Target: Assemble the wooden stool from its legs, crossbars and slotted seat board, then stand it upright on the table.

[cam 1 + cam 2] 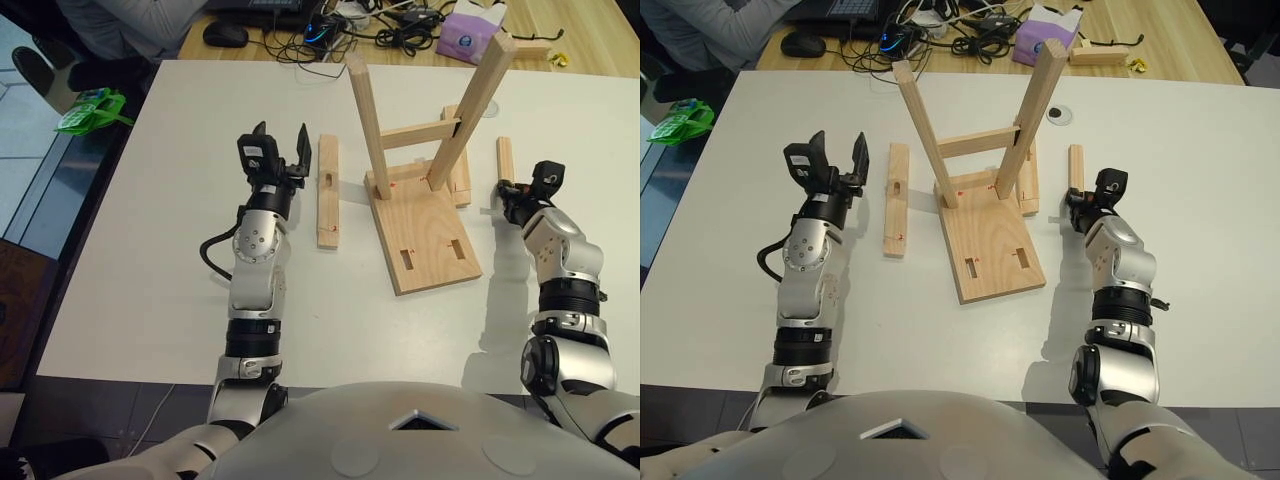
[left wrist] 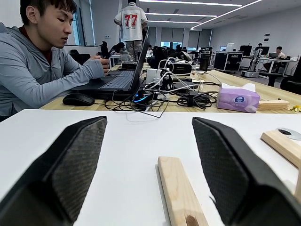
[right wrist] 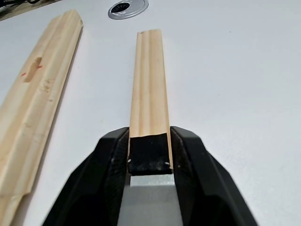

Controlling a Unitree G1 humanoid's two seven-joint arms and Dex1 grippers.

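The slotted seat board (image 1: 428,232) lies flat mid-table with two legs (image 1: 367,118) standing in its far slots, joined by a crossbar (image 1: 418,134). A loose leg (image 1: 327,190) lies left of the board, and my left gripper (image 1: 281,150) hovers open just left of its far end, fingers (image 2: 70,165) wide apart. Another loose leg (image 3: 30,103) lies right of the board. My right gripper (image 3: 149,141) is shut on the near end of a short crossbar (image 3: 149,84), which lies flat on the table and points away, right of the board (image 1: 992,240).
A cable grommet (image 1: 1061,114) sits in the table beyond the crossbar. Cables, a mouse (image 1: 224,34), a laptop and a purple tissue pack (image 1: 468,36) crowd the wooden desk behind. A green object (image 1: 90,108) lies off the table's left edge. White tabletop spreads in front.
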